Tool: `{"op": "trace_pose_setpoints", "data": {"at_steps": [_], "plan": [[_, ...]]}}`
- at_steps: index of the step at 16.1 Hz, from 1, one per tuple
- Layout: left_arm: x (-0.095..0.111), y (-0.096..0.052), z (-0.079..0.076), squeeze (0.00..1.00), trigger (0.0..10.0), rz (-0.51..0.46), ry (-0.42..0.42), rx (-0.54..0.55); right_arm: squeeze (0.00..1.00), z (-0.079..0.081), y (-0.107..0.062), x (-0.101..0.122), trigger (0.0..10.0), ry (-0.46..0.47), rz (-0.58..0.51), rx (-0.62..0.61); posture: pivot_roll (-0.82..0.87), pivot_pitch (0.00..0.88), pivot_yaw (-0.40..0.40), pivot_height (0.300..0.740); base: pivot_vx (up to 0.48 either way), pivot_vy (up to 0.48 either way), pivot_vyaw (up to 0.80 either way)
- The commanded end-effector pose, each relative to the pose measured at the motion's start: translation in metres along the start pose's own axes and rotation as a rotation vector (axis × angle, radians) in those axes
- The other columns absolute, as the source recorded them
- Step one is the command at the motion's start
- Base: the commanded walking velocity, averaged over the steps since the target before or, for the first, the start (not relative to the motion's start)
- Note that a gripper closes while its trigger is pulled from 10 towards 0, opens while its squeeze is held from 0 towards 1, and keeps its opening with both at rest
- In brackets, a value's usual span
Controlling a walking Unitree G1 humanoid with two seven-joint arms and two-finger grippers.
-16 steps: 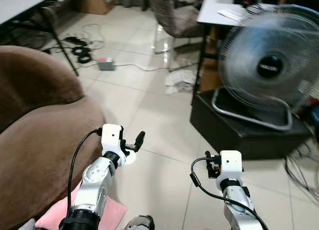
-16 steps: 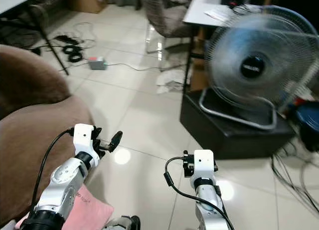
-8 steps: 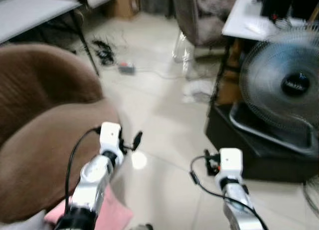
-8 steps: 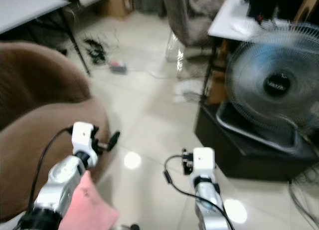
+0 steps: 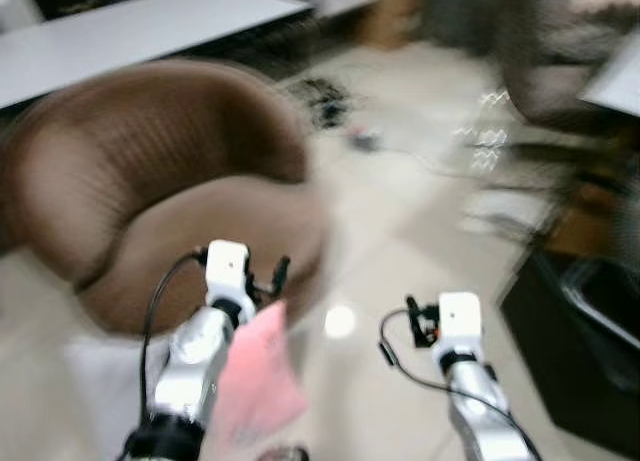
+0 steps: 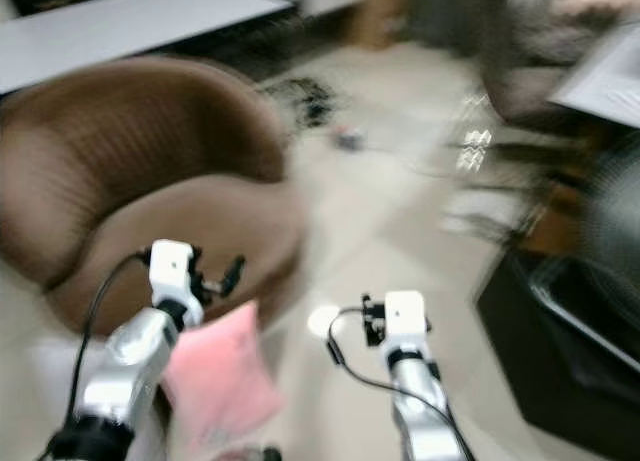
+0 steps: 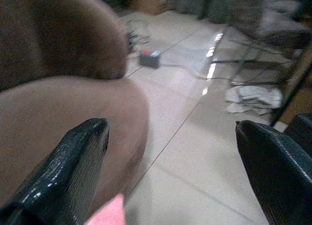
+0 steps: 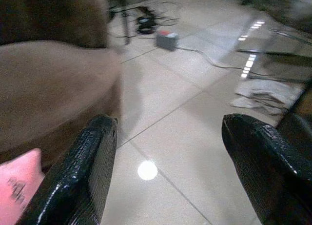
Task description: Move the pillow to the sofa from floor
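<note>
Entry, one moment, head views blurred by camera motion.

Sofa (image 5: 150, 201): brown, rounded, upholstered; filled the upper left and centre left of the head views, seat cushion facing me.

Pillow (image 5: 255, 376): pink, small, square-ish; sat in the lower centre-left of the head view, just beside my left forearm and in front of the sofa's seat edge. I could not tell through the blur whether it lay flat on the floor (image 5: 400, 231) or leaned against the sofa front. A pink corner also showed at the lower left of the right wrist view (image 8: 17, 186) and at the bottom edge of the left wrist view.

Left gripper (image 5: 272, 279): raised ahead of the pillow, over the sofa's front edge; fingers (image 7: 73, 171) spread wide, holding nothing.

Right gripper (image 5: 420, 319): raised over bare tiled floor, lower centre-right of frame; fingers (image 8: 87, 171) likewise spread wide and holding nothing.

Handling, my judgement: the pillow looked light, soft and compressible, fabric-covered, not fragile and not slippery. A pinch would sink in, so I reckoned a corner or a bunched edge was the best hold, or one gripper at each side for a level lift.

Other: dark box (image 5: 590, 361) at lower right; pale worktop (image 5: 150, 31) along the top left.
</note>
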State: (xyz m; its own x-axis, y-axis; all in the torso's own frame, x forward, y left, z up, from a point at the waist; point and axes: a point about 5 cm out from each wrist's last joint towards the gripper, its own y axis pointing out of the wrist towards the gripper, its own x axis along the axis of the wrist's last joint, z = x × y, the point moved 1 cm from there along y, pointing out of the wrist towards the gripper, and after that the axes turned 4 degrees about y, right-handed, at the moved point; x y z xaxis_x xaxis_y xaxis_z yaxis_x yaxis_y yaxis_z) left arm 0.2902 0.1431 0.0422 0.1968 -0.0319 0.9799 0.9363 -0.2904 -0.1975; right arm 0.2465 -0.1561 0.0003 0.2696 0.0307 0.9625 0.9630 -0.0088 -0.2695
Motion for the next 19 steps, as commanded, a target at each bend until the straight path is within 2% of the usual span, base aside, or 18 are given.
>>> {"op": "trace_pose_setpoints", "data": {"at_steps": [1,4,9,12,15,17,19], "plan": [[0.003,0.000,0.004,0.00,10.0,-0.002,0.010,0.015,0.06,0.001,0.000,0.001,10.0,0.004,-0.006,0.005,-0.01,0.025,0.033,0.730,0.000,0.000,0.75],[0.007,0.002,0.004,0.00,10.0,-0.037,0.001,0.028,0.09,0.003,0.000,0.000,10.0,0.010,-0.005,0.015,-0.01,0.032,0.031,0.730,0.000,0.000,0.75],[0.002,0.000,0.005,0.00,10.0,0.007,0.059,0.051,0.10,0.005,0.001,-0.002,10.0,0.009,-0.001,0.028,0.00,0.029,0.031,0.730,0.000,0.000,0.74],[0.001,0.001,0.004,0.00,10.0,0.012,0.051,0.046,0.11,0.002,0.001,-0.003,10.0,-0.009,0.007,0.032,0.00,0.020,0.027,0.730,0.000,0.000,0.74],[0.000,0.001,0.004,0.00,10.0,0.021,0.092,0.057,0.11,0.003,0.001,-0.004,10.0,-0.012,0.008,0.043,0.00,0.013,0.025,0.730,0.000,0.000,0.73],[0.000,0.000,0.005,0.00,10.0,0.018,0.086,0.065,0.17,0.004,-0.001,-0.007,10.0,-0.033,0.011,0.054,0.01,0.011,0.020,0.730,0.000,0.000,0.72],[-0.001,-0.001,0.005,0.00,10.0,0.017,0.099,0.081,0.18,0.003,-0.004,-0.012,10.0,-0.048,0.026,0.062,0.02,0.011,0.013,0.730,0.000,0.000,0.72]]}}
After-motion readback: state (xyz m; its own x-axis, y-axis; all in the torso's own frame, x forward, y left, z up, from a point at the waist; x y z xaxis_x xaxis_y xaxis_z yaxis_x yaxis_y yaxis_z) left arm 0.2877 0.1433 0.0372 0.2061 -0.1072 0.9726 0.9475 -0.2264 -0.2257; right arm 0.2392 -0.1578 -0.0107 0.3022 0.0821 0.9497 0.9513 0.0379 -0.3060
